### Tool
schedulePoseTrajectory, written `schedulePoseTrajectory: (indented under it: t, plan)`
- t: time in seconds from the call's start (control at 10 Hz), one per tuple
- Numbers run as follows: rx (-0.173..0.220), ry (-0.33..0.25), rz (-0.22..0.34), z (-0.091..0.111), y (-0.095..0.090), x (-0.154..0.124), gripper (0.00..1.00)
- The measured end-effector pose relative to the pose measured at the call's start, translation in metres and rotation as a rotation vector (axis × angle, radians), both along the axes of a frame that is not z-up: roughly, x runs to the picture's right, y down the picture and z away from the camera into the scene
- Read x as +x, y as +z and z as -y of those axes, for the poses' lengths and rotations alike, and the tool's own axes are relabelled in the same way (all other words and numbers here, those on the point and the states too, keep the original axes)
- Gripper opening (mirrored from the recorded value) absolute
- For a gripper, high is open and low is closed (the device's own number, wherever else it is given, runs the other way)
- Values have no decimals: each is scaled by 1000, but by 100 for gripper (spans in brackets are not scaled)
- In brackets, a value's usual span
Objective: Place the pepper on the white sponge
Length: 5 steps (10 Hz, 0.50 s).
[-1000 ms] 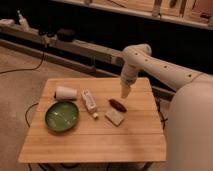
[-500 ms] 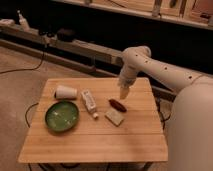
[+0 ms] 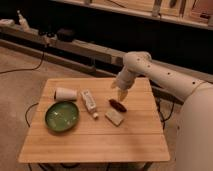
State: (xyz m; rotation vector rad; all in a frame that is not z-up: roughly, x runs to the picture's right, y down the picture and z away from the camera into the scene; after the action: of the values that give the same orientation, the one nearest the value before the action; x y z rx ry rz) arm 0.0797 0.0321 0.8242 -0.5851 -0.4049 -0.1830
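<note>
The robot's hand (image 3: 121, 94) hangs at the end of the pale arm over the far right part of the light wooden tabletop (image 3: 100, 142). It is just above and a little behind the small, glossy, dark red-brown pepper (image 3: 118, 104). The hand is partly open. The pepper, at any rate, lies flat on the wood and is not lifted.

It rests slantwise, right beside the flat, squarish, off-white white sponge (image 3: 114, 117), which sits on its near side (whether the two touch is not clear). Well to the left are a white cup (image 3: 65, 93) lying on its side, a white tube-shaped bottle (image 3: 89, 102) and a round green plate (image 3: 62, 116). None of them stands between the pepper and the sponge.

By my reckoning the pick has not yet been made. The pepper should be very light and fairly firm, but its smooth skin and tapered ends make it slippery and likely to roll or squirt out of a grip. The best hold is probably across its thickest middle, square to its long axis, and low enough to catch the widest part.

The carry is short. The sponge is probably soft and light, so a nudge could push it away, and the pad is little bigger than the pepper. A low, gentle release over its centre seems wise.
</note>
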Motion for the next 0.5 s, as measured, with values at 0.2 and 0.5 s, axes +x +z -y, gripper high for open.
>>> schedulePoseTrajectory:
  t: [0.2,0.5]
  plan:
    - [-19,15,10,-4,2,-3,62]
    - [-152,139,51,-36,26,-14,62]
